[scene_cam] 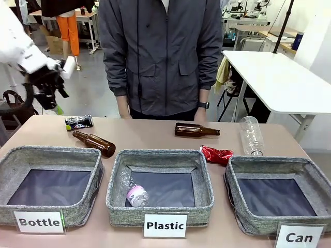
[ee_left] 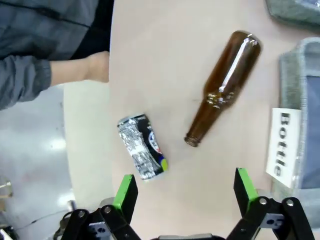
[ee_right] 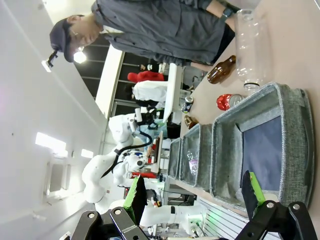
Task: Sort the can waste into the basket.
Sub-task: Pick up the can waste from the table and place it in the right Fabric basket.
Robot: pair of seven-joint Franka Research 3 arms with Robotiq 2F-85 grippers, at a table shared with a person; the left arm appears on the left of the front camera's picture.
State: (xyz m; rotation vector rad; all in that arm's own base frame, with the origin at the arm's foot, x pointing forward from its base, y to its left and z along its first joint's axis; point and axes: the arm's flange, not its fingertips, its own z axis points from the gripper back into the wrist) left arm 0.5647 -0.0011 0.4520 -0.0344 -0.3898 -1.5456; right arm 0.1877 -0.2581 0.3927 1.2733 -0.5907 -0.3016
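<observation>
Holds the left gripper [scene_cam: 51, 95] raised over the far left corner of the tabletop [scene_cam: 150, 135], white arm entering from that side, green-padded fingers spread wide and empty, and holds the right gripper [ee_right: 192, 189] equally wide apart by the near right corner.

One can [scene_cam: 216, 154] lies just behind the right basket [scene_cam: 269, 163], the other can [scene_cam: 78, 122] far left

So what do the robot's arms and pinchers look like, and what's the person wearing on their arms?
The left arm is smooth, rounded and white. The left gripper and the right gripper are both black, each with two fingers tipped in bright green pads. The person wears a dark grey jacket with long sleeves, and a black watch on one wrist.
</observation>
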